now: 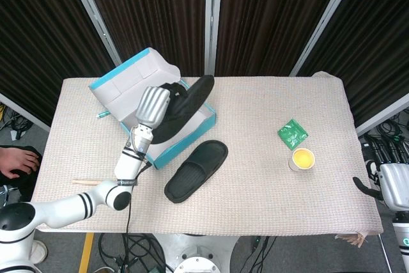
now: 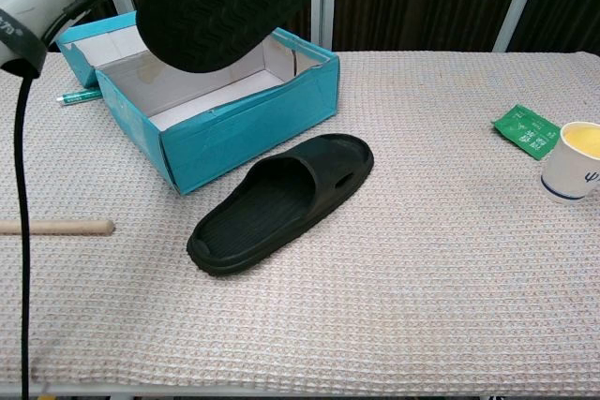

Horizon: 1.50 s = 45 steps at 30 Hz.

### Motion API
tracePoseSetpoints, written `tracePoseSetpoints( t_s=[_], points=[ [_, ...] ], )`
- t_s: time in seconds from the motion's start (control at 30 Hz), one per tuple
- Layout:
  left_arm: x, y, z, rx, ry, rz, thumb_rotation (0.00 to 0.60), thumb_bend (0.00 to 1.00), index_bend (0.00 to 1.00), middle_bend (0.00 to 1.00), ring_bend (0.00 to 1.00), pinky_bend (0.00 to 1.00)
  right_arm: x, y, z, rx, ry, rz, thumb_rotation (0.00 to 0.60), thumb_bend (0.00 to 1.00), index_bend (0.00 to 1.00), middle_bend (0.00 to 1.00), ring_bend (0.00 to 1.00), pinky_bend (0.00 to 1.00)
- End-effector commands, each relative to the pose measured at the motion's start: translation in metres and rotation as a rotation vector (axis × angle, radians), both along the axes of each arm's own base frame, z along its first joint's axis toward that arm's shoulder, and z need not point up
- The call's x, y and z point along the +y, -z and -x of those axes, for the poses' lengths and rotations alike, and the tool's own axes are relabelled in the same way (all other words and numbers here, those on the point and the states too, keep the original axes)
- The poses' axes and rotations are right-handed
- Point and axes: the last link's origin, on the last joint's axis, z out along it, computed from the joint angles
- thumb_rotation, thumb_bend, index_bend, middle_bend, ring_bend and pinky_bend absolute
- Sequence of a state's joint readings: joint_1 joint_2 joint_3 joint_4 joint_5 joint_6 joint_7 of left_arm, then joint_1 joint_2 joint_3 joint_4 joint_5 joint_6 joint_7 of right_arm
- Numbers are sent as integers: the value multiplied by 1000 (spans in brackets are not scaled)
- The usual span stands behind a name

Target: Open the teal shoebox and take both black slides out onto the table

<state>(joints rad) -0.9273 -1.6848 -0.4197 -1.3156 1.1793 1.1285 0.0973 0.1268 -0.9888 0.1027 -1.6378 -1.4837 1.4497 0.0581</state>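
Observation:
The teal shoebox (image 1: 192,137) (image 2: 253,124) stands open at the table's left, its lid (image 1: 131,81) folded back and its white inside bare. My left hand (image 1: 153,105) holds one black slide (image 1: 185,108) (image 2: 230,2) in the air above the box, sole down and tilted. The other black slide (image 1: 197,171) (image 2: 281,201) lies on the table just in front of the box. My right hand (image 1: 390,187) hangs beyond the table's right edge, holding nothing, its fingers hard to make out.
A green packet (image 1: 293,134) (image 2: 527,130) and a cup of yellow liquid (image 1: 301,159) (image 2: 579,161) sit at the right. A wooden stick (image 1: 86,183) (image 2: 54,228) lies near the front left. A teal pen (image 2: 80,96) lies to the left of the box.

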Motion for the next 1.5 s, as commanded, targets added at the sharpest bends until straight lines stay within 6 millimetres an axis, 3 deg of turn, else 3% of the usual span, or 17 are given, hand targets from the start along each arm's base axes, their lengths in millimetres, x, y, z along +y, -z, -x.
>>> tracePoseSetpoints(
  t_s=[0.03,0.17,0.37,0.47,0.53,0.6,0.63,0.73,0.87,0.93,1.0,1.13,1.23,1.5],
  points=[
    [-24,11,-16,13,99,74,600,441,543,620,647,857,0,1,0,-1,2,-2,600,119,65,113,26,100],
    [-35,35,-29,89,146,147,600,439,543,620,646,849,-1,1,0,-1,-1,-4,600,119,65,113,26,100],
    [-37,67,-42,137,120,235,600,428,528,606,617,818,0,0,0,0,7,-3,600,119,65,113,26,100],
    [-37,80,-44,189,112,286,600,335,388,514,492,705,0,-1,-1,0,3,-1,600,119,65,113,26,100],
    [-36,85,-45,208,104,299,590,195,220,339,296,504,1,-1,-2,-1,0,2,600,120,65,113,26,100],
    [-35,83,-45,193,93,277,502,113,138,217,162,350,1,-1,-1,-3,2,1,600,119,65,113,26,100],
    [-34,81,-44,177,88,263,414,88,116,181,120,305,2,-1,-1,-3,4,1,600,119,65,113,26,100],
    [-30,73,-37,132,65,239,282,74,105,145,81,246,2,-1,1,0,13,-3,600,119,65,113,26,100],
    [-29,54,-20,90,31,227,229,74,104,142,78,216,0,0,1,-2,12,-5,600,120,65,113,26,100],
    [-29,38,-8,80,11,206,231,74,104,142,78,216,-1,0,0,-4,7,-9,600,120,65,113,26,100],
    [-28,17,11,70,-24,168,280,75,104,142,79,216,-2,1,1,-6,5,-11,600,120,65,113,26,100],
    [-32,-26,58,80,-112,79,494,75,110,142,79,216,-1,-2,4,-9,16,-3,600,122,65,113,26,100],
    [-44,-57,99,90,-193,23,587,75,141,148,79,216,0,-3,7,-8,27,-3,600,122,65,113,26,100],
    [-97,-133,213,195,-413,-181,600,87,177,151,79,212,-5,-7,17,-42,53,-7,600,142,65,113,27,100]
  ],
)
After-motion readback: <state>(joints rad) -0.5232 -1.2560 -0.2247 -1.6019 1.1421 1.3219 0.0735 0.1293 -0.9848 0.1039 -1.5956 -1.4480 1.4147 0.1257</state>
